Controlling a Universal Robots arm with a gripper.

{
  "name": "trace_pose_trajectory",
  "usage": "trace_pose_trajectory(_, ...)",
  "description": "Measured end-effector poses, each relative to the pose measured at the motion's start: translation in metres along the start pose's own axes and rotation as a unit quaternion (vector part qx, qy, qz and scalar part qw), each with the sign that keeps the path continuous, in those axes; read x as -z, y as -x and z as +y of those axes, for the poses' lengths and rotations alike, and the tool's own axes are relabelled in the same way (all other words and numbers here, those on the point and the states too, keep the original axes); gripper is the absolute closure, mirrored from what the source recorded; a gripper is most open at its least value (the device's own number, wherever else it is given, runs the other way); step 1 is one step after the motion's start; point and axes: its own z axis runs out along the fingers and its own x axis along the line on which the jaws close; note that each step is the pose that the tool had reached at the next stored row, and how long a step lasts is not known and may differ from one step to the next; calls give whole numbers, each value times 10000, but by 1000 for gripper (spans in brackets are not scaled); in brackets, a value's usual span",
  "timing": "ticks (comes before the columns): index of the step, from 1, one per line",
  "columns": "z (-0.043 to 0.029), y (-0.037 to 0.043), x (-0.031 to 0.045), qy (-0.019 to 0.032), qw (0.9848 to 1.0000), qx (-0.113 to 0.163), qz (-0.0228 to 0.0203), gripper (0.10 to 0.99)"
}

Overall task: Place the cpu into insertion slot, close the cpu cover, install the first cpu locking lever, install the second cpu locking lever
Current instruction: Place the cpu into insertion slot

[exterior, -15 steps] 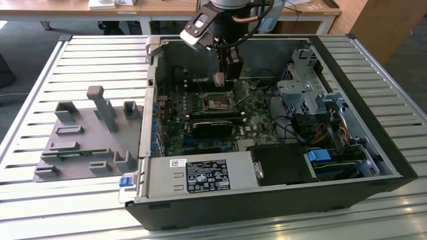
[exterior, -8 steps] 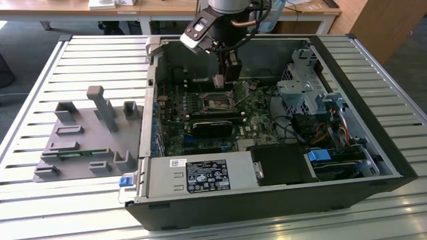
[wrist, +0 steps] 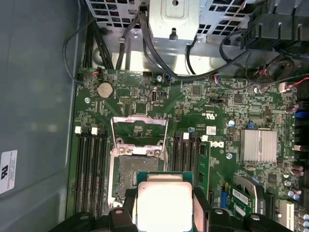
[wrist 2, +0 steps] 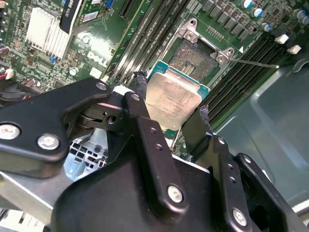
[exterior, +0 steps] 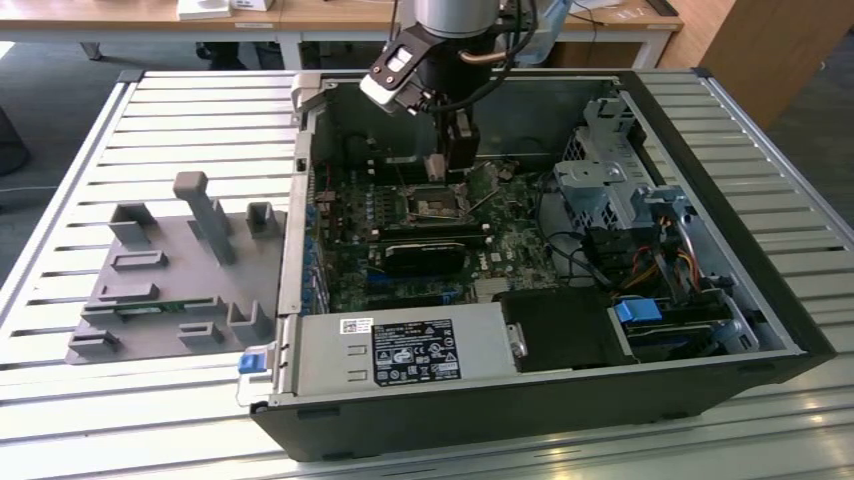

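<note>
Slatted metal table, desks seemingly behind, computer case, gripper holding cpu

A slatted metal table stands before wooden desks on grey floor.

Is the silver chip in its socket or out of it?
Out. The claw grips the chip by two edges, short of the bare socket, whose cover stands open.

Arm vert. down, pincer clamped on cpu
</note>
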Motion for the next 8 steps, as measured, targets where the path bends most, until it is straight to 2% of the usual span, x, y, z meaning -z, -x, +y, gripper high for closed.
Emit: trace_pose_trajectory(8,-8,-23,-137,0,10000,-1,0,545)
